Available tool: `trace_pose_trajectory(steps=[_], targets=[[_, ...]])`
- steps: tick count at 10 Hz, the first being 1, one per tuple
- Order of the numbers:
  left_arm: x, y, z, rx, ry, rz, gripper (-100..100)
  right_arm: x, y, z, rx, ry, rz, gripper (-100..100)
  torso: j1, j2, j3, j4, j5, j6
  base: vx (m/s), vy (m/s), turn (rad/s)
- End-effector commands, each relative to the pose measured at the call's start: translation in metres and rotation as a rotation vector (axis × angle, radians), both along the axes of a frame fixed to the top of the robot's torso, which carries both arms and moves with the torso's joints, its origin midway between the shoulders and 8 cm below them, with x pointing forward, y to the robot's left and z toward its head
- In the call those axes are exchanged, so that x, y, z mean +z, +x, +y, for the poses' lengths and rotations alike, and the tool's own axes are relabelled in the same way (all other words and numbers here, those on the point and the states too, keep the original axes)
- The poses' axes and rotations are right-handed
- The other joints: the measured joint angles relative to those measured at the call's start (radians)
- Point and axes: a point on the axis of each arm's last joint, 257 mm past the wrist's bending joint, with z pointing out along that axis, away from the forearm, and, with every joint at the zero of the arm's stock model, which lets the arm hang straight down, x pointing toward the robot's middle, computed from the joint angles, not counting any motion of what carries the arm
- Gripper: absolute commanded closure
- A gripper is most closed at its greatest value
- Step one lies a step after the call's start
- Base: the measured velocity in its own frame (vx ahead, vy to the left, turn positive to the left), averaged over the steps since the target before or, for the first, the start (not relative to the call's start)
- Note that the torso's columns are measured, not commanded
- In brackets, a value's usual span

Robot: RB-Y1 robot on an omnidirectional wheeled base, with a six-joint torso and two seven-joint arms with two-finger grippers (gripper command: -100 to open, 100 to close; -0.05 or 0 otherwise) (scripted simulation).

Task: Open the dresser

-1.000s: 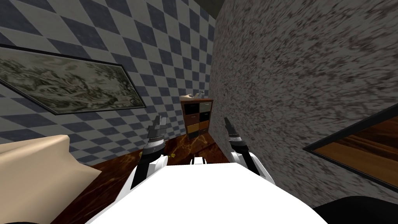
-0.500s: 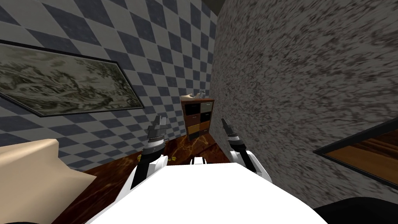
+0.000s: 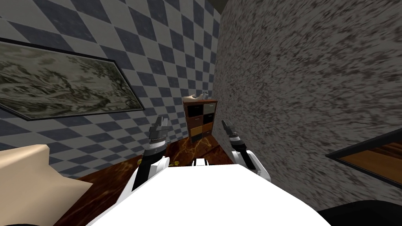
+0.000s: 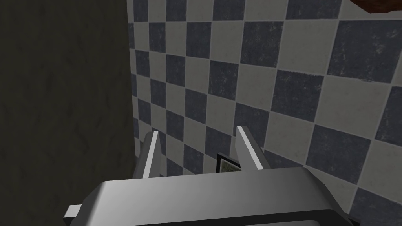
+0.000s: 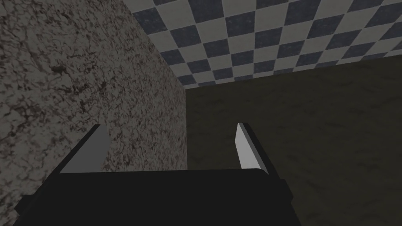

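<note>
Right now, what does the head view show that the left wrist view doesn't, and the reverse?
Head view adds: the dresser far ahead in the corner, the brown floor, the speckled wall and the right claw. Left wrist view adds: the left claw's fingers close up, apart with nothing between them, and a dark flat surface. Shared: the left claw, the checkered wall and the framed picture.

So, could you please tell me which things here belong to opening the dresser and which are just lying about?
For the job: dresser in the corner ahead; left gripper and right gripper, both open.
Lying about: framed picture on the checkered wall; beige furniture; small items atop the dresser.
</note>
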Motion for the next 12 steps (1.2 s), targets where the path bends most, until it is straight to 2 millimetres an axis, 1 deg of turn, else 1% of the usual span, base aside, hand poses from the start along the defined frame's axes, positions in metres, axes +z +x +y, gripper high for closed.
trace_pose_trajectory(steps=[1, 2, 3, 5, 6, 8, 9, 11, 12], targets=[[0.0, 0.0, 0.0, 0.0, 0.0, 0.0, 0, -0.007, 0.007, -0.001, -0.047, -0.091, -0.007, -100, 0.001, -0.002, -0.001, -0.001, 0.0, 0.0, 0.069, 0.083, -0.026], [0.0, 0.0, 0.0, 0.0, 0.0, 0.0, 0, -0.007, 0.007, -0.001, -0.058, -0.106, -0.01, -100, 0.0, -0.002, -0.001, -0.001, 0.0, 0.0, 0.032, 0.041, -0.002], [0.0, 0.0, 0.0, 0.0, 0.0, 0.0, 0, -0.015, 0.013, -0.001, -0.079, -0.157, -0.01, -100, -0.002, 0.001, 0.0, 0.0, -0.001, 0.0, 0.047, 0.068, -0.04], [0.0, 0.0, 0.0, 0.0, 0.0, 0.0, 0, -0.015, 0.013, -0.001, -0.102, -0.19, -0.017, -100, 0.0, 0.0, 0.0, 0.0, 0.0, 0.0, 0.034, 0.051, -0.009], [0.0, 0.0, 0.0, 0.0, 0.0, 0.0, 0, -0.022, 0.02, -0.002, -0.125, -0.244, -0.018, -100, -0.002, 0.001, 0.0, 0.0, -0.001, 0.0, 0.057, 0.045, -0.037], [0.0, 0.0, 0.0, 0.0, 0.0, 0.0, 0, -0.022, 0.02, -0.002, -0.147, -0.275, -0.025, -100, 0.0, -0.001, -0.001, 0.0, 0.0, 0.0, 0.043, 0.049, -0.01], [0.0, 0.0, 0.0, 0.0, 0.0, 0.0, 0, -0.03, 0.026, -0.002, -0.169, -0.329, -0.026, -100, -0.001, 0.0, 0.0, 0.0, 0.0, 0.0, 0.042, 0.071, -0.029], [0.0, 0.0, 0.0, 0.0, 0.0, 0.0, 0, -0.03, 0.026, -0.002, -0.192, -0.36, -0.033, -100, 0.001, -0.001, -0.001, 0.0, 0.0, 0.0, 0.043, 0.062, -0.012], [0.0, 0.0, 0.0, 0.0, 0.0, 0.0, 0, -0.038, 0.032, -0.003, -0.215, -0.416, -0.034, -100, -0.002, 0.0, 0.0, 0.0, 0.0, 0.0, 0.054, 0.057, -0.029]])
